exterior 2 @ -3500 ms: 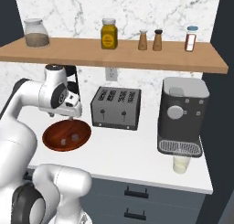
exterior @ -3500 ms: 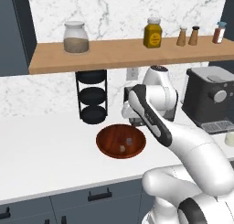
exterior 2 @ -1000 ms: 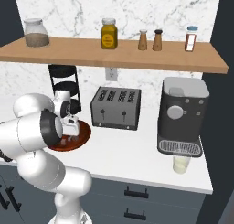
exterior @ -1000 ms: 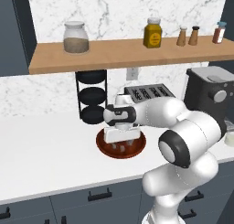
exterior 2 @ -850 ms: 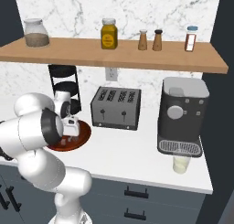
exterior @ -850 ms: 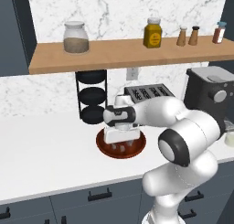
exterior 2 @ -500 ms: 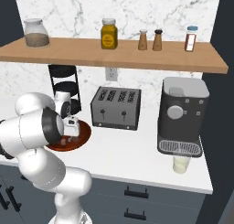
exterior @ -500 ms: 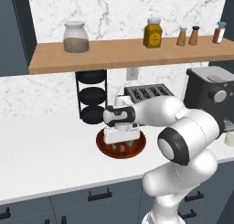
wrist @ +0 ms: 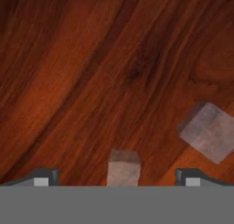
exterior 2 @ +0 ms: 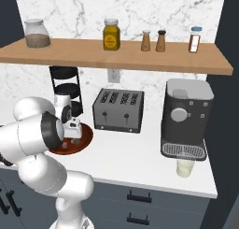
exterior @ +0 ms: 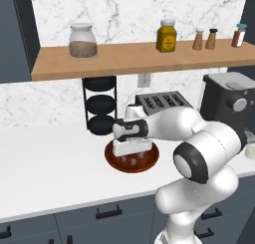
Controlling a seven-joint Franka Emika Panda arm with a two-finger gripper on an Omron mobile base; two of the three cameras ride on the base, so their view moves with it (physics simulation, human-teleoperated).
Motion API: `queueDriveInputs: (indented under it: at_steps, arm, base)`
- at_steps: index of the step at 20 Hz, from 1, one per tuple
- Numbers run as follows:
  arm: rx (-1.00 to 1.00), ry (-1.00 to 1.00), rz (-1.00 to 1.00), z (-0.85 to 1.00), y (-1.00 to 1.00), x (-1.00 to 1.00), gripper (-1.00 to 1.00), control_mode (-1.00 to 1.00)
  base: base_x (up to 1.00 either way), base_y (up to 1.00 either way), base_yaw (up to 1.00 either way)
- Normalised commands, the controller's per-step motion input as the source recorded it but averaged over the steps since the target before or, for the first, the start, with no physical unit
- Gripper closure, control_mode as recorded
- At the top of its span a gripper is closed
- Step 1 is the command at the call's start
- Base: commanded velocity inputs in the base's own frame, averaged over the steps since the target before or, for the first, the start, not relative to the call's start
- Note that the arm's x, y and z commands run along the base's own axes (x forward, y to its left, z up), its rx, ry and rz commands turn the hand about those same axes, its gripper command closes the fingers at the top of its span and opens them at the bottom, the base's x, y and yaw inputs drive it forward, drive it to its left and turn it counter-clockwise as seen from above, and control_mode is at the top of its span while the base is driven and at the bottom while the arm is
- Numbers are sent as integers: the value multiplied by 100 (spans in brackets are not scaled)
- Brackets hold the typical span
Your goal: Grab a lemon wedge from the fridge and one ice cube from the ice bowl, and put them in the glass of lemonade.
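step: ice pick | gripper (wrist: 117, 179) wide open, empty, low inside bowl (exterior: 149, 161), straddling cube (wrist: 122, 168) ready to close | second cube (wrist: 208, 132) aside toward rim

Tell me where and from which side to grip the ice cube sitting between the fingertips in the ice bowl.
Take the ice cube across its two flat opposite side faces, coming straight down from above. In the hand view it lies on the floor of the ice bowl, centred between the open gripper tips. A second cube lies apart to one side, so closing should pinch just this one.
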Motion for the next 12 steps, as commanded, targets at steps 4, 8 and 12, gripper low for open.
queueDriveInputs:
  at_steps: [4,8,12]
  arm:
    - [0,-1,0,-19,-2,0,-100,-100]
    - [0,0,0,-20,0,0,-100,-100]
    - [0,0,0,-31,0,0,-100,-100]
  base:
    - [0,0,0]
    - [0,0,0]
    - [0,0,0]
